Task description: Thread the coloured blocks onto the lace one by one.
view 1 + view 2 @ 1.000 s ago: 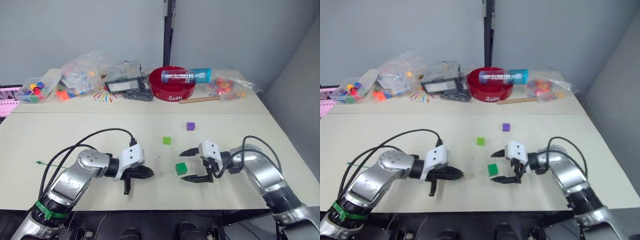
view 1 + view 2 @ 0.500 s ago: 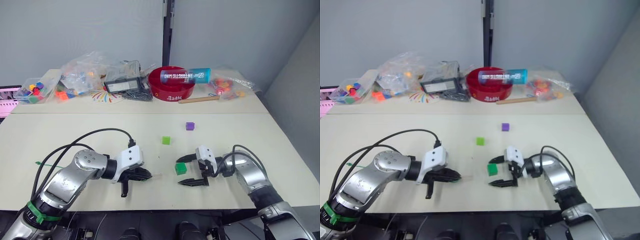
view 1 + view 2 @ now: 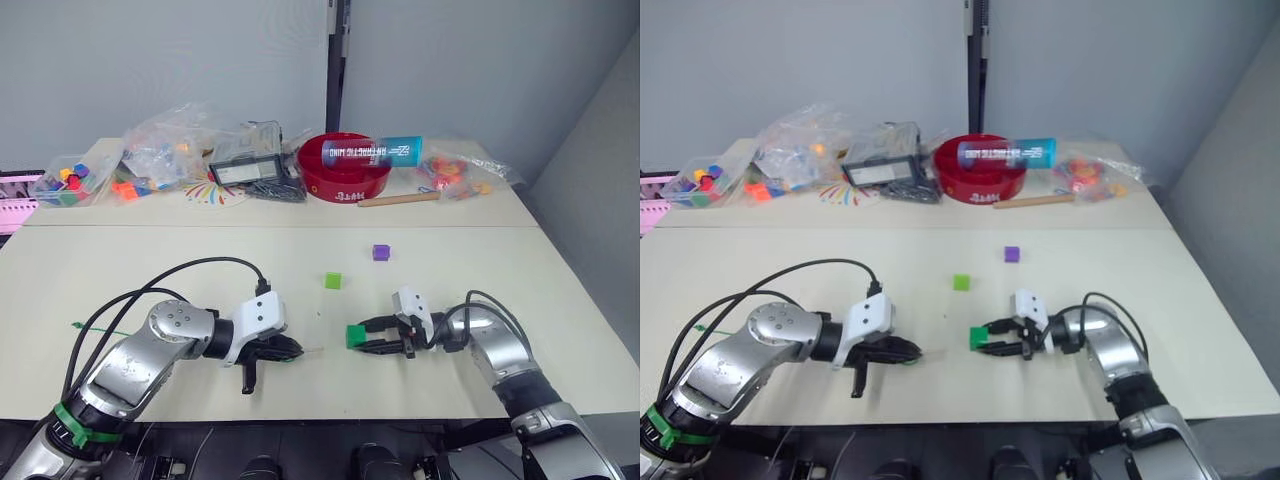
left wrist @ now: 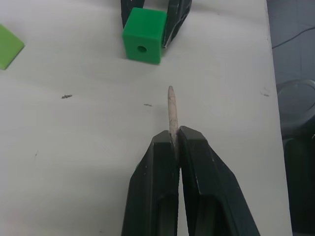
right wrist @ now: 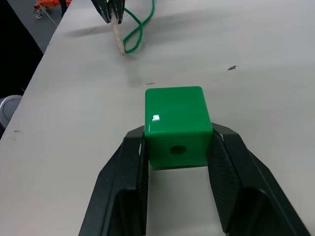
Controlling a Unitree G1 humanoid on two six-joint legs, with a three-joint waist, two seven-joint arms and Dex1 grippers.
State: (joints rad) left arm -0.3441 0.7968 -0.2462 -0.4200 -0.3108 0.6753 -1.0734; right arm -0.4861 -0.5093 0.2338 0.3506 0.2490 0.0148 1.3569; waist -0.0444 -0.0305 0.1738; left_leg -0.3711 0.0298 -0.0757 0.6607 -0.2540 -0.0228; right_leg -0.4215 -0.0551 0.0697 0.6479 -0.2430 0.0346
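Two grippers meet near the front middle of the pale table [image 3: 120, 260], their tips facing each other and a little apart. My right gripper [image 5: 178, 147] is clamped on the darker green cube [image 5: 177, 125], one black finger on each side face; the cube's threading hole shows on the face turned toward the wrist camera, and another hole shows on the face turned toward my left gripper [image 4: 174, 140]. The cube sits at the fingertips, low over the table or on it; I cannot tell which. My left gripper is pinched narrow on the pale stiff tip [image 4: 171, 110] of the lace [image 5: 138, 30], and the tip juts forward beyond the fingers, pointing roughly at the held cube but apart from it. Behind that gripper the green string curls in a loop on the table, and a further piece of it [image 3: 92, 327] lies near the table's left edge. Loose on the table beyond the grippers are a light green cube [image 3: 333, 281] and, farther back and to the right, a purple cube [image 3: 380, 252], well apart from each other. Along the far side lie clear plastic bags of toy pieces [image 3: 165, 150], a red bowl [image 3: 345, 175] with a blue tube [image 3: 372, 152] across its rim, and a wooden stick [image 3: 398, 199].
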